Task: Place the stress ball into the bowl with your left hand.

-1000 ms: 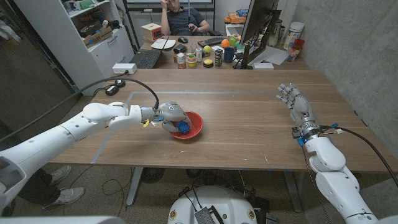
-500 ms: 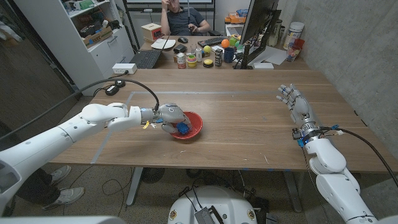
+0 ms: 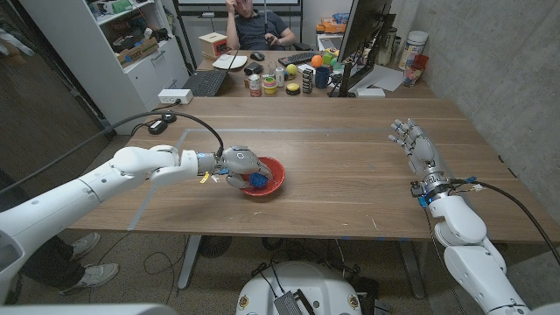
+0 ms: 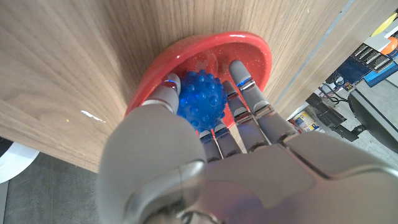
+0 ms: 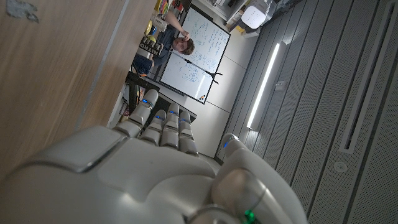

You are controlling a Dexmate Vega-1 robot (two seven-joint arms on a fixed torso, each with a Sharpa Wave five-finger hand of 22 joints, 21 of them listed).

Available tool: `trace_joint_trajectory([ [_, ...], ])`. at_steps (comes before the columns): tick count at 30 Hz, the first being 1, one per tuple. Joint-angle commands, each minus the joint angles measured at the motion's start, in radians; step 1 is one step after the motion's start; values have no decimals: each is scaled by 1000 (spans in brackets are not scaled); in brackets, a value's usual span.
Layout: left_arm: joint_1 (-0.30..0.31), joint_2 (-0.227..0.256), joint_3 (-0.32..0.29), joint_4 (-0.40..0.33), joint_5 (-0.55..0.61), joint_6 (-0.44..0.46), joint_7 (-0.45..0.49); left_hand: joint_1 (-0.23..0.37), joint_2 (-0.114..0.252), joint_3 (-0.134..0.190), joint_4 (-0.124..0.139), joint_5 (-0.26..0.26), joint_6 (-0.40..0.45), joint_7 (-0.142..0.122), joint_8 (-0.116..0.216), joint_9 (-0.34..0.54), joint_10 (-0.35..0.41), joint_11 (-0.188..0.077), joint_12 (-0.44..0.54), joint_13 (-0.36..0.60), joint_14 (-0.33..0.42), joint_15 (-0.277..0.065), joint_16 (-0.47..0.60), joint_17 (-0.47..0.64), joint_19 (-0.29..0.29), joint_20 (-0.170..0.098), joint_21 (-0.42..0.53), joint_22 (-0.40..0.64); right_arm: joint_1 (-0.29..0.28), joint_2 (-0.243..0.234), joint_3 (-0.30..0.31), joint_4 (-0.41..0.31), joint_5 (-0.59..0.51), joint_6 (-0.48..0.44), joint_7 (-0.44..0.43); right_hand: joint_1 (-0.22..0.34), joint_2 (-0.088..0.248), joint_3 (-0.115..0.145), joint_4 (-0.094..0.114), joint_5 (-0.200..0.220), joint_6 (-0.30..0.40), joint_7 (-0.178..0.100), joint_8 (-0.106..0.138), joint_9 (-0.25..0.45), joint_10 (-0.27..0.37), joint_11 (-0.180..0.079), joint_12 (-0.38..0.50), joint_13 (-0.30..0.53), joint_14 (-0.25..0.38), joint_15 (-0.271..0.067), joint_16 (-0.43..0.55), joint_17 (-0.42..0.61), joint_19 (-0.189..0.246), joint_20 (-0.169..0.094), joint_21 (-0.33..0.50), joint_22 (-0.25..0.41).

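The blue spiky stress ball (image 3: 257,178) sits inside the red bowl (image 3: 276,167) near the middle of the table. My left hand (image 3: 238,162) reaches over the bowl's left rim and is letting go of the ball. In the left wrist view the ball (image 4: 200,99) lies between the thumb and the fingers (image 4: 242,87) of that hand (image 4: 205,162), on the floor of the bowl (image 4: 252,46). My right hand (image 3: 416,145) is held level above the table's right side, fingers apart and holding nothing; its back (image 5: 149,174) fills the right wrist view.
A white tape line (image 3: 262,131) marks a rectangle on the wooden table around the bowl. A black cable (image 3: 188,118) loops over the left side. A second desk with a keyboard (image 3: 205,82), cups, a monitor and a seated person (image 3: 255,22) stands behind.
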Motion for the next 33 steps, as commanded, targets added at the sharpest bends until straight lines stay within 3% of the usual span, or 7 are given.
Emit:
trace_joint_trajectory([
  [1, 4, 8, -7, -11, 10, 7, 19, -12, -1, -8, 3, 7, -16, 10, -8, 2, -21, 5, 2, 1, -18, -158, 11, 6, -13, -76, -9, 1, 6, -1, -5, 8, 2, 1, -2, -7, 29, 8, 0, 4, 11, 3, -1, 2, 11, 2, -1, 2, 8, 2, -2, 0, 6, -47, -1, 4],
  [9, 3, 10, -13, -17, 7, 7, 27, -25, -6, -27, 9, 9, -45, 18, -14, 2, -75, 16, 2, -1, -92, -150, 5, 7, -28, -67, -20, 0, 13, -2, -7, 15, 3, 2, -2, -7, 29, 9, 0, 5, 12, 3, -1, 2, 11, 1, -1, 2, 9, 3, -2, 0, 7, -46, -4, 4],
  [18, -2, 11, -16, -18, 8, 6, 28, -44, -13, -58, 16, 14, -106, 40, -27, 0, -161, 52, 0, -8, -204, -125, 6, 12, -69, -45, -47, -2, 22, -3, -10, 22, 3, 1, -3, -8, 29, 9, 0, 5, 14, 2, 0, 2, 13, 1, -1, 2, 10, 5, -2, 0, 9, -47, -7, 4],
  [33, -2, 16, -32, -18, -10, 7, 30, -92, -46, -104, 32, 19, -138, 54, -31, -1, -190, 70, 7, -13, -246, -101, 11, 11, -94, -29, -70, -3, 38, -5, -17, 39, 6, 2, -2, -8, 30, 10, 1, 5, 15, 2, -1, 2, 14, 1, -1, 2, 10, 3, -2, 0, 11, -47, -11, 4],
])
